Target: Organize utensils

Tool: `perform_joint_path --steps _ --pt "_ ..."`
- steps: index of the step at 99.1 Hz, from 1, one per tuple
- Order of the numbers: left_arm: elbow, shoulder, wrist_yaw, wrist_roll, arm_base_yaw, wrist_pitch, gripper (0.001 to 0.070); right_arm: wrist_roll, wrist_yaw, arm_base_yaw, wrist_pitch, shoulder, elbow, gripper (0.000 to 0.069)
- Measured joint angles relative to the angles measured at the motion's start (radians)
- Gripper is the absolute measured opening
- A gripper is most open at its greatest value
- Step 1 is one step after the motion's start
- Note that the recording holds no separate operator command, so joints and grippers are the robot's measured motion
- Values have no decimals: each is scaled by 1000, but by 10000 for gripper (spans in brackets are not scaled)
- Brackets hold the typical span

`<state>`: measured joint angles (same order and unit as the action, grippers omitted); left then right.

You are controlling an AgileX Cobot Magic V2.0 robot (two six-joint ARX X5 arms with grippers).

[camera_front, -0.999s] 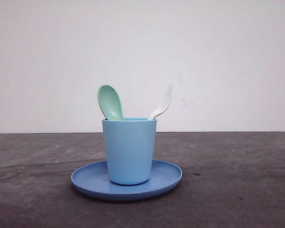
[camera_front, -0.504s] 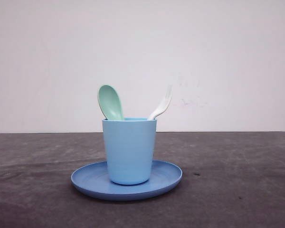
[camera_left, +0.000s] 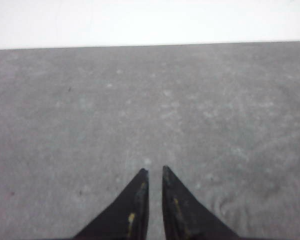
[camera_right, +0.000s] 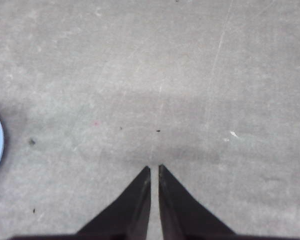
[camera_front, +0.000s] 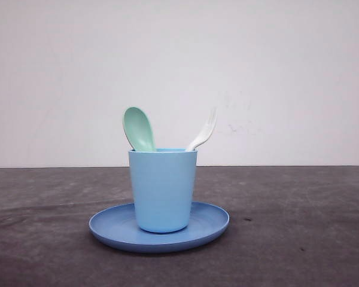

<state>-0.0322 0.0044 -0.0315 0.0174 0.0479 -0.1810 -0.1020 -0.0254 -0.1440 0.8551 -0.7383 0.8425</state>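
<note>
Spoon (camera_front: 139, 128) stands bowl-up at the left of the cup (camera_front: 163, 190); fork (camera_front: 204, 133) leans tines-up at the right. Cup sits on the plate (camera_front: 208, 226), on the counter (camera_front: 299, 227).

Judgement: both utensils look stowed, so the step in hand is probably parking the arms; keep them low and wide of the cup (a nudge would tip it).

Left end effector (camera_left: 155, 171): tips nearly together, empty, over bare counter. Right end effector (camera_right: 154, 168): same, plate edge well off.

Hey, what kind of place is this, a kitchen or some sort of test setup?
Probably a bare test bench, not a kitchen: a dark grey table against a plain white wall, with just a blue cup on a plate.
</note>
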Motion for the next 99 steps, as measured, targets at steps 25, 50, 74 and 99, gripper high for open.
perform_joint_path --steps 25,50,74,99 --pt "0 0 0 -47 0 -1 25 0 0 0 -18 0 0 27" --pt "0 0 0 -59 0 -1 25 0 0 0 -18 0 0 27" --pt "0 0 0 -60 0 -1 25 0 0 0 -18 0 0 27" --pt "0 0 1 -60 0 -1 25 26 43 2 -204 73 -98 26"
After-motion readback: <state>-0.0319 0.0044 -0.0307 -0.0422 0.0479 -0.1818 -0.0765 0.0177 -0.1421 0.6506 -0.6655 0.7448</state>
